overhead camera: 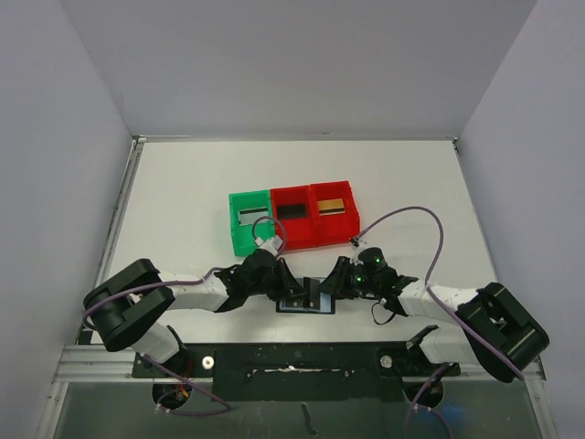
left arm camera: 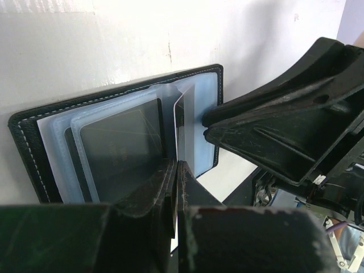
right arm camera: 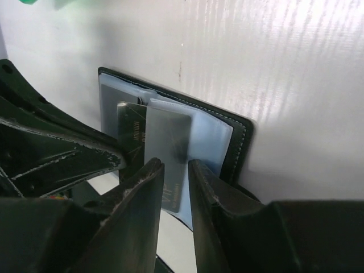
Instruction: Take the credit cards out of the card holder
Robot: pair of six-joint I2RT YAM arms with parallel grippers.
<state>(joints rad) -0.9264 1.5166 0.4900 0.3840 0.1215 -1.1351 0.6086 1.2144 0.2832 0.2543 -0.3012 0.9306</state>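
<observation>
The black card holder lies open on the table between my two grippers. In the right wrist view the holder shows a dark grey card sticking half out of a blue pocket, beside a black card with gold print. My right gripper hovers over the grey card with its jaws a little apart and nothing between them. My left gripper is shut on a thin upright pocket leaf of the holder. A right finger touches the holder's right page.
A green bin holding a silvery card, a red bin holding a black card and a red bin holding a gold card stand in a row just beyond the grippers. Grey walls close in the table.
</observation>
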